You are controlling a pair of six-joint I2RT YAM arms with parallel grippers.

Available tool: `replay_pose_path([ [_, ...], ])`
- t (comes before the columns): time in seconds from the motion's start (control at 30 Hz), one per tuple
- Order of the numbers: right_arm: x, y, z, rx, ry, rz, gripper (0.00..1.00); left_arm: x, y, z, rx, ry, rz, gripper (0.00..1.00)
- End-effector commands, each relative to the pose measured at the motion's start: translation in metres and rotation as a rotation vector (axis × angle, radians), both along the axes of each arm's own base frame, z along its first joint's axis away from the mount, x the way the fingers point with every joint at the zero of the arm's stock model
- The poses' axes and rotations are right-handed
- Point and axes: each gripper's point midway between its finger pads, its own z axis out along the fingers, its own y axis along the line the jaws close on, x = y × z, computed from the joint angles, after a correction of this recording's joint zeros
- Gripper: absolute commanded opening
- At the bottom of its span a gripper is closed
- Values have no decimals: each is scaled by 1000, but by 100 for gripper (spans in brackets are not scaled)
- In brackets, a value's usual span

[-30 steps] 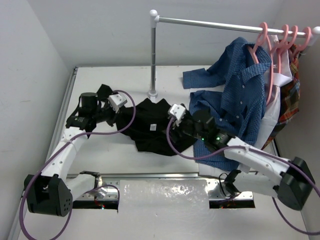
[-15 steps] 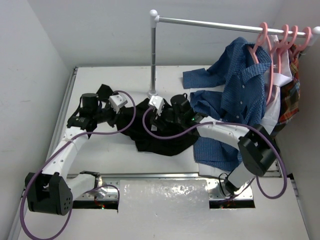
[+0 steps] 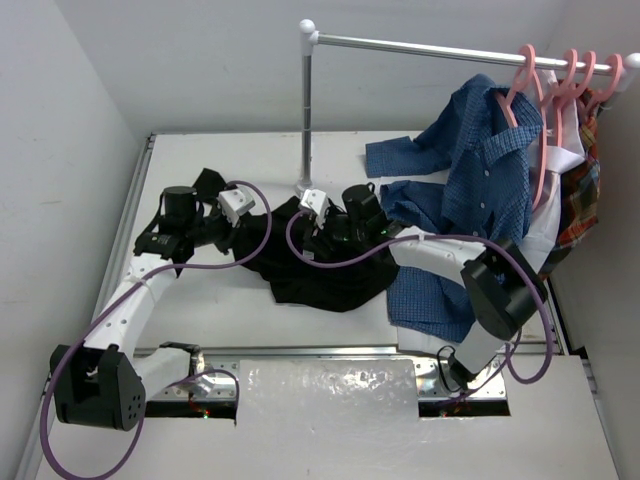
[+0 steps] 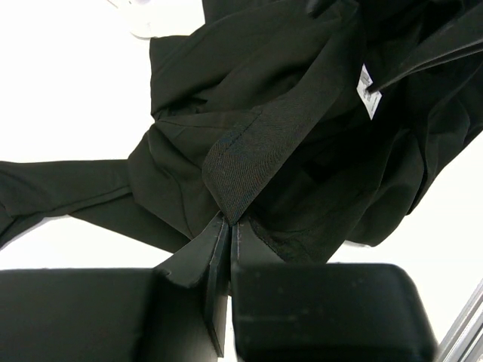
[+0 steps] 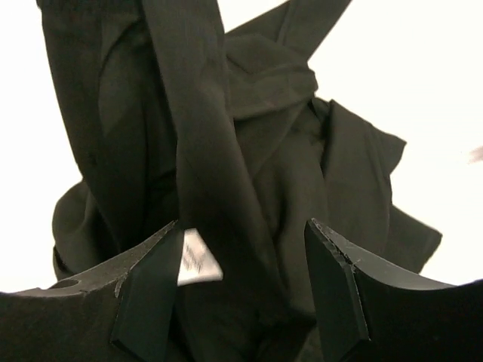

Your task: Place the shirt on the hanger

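Update from the shirt job: the big change in the last second was the right arm. It had been stretched out low by the right side of the pile. Then it folded its elbow and swung round to sit over the middle of the shirt [image 3: 320, 285], coming in from the right of the table [image 3: 215, 315]. Its jaws had been narrowing on the way too.

In the wrist view the right gripper [image 5: 241, 260] wasn't gripping yet. Its fingers were apart, straddling a raised band of black cloth, with the white label [image 5: 198, 260] right beside one finger. So I'd guess it was going for the neck, which is what you'd want before any hanger goes in. The left gripper [image 4: 229, 225] hadn't budged: clamped tight on a folded edge of the same shirt, on the pile's left side.

The shirt itself was crumpled roughly mid-table, just in front of the foot of the rack pole [image 3: 306, 110]. Its long axis ran more or less left to right, slightly slanted, with one sleeve trailing off toward the back-left corner. The neck opening faced up near the middle. I couldn't tell for sure which end was the hem.

The pink hangers [image 3: 540, 140] were up on the rail [image 3: 420, 42] over the back-right corner, well apart from the shirt, one carrying a blue shirt [image 3: 480, 170]. So the hanging part looked a long way off.
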Motion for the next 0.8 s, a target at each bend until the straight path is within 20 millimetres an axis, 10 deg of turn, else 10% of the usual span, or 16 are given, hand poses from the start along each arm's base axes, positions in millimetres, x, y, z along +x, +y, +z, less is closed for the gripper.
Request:
replay_pose_path([
  [0.0,9,23,16,37,-25,65,64,4,-3,7,-24,-31,-9,0],
  [0.1,17,27,4,15,12,54,45,4,-3,7,-22,-32,-9,0],
  [0.2,17,29,11,32,18,50,0,1,-2,5,-2,-28,-23,7],
  [0.33,6,23,32,112,13,16,0,-1,6,5,54,-33,-22,53],
  [0.6,6,18,78,186,59,-73,0,2,-3,72,32,-214,-56,65],
  [0.77,17,16,81,201,104,-172,0,4,-30,54,66,-176,-55,67],
])
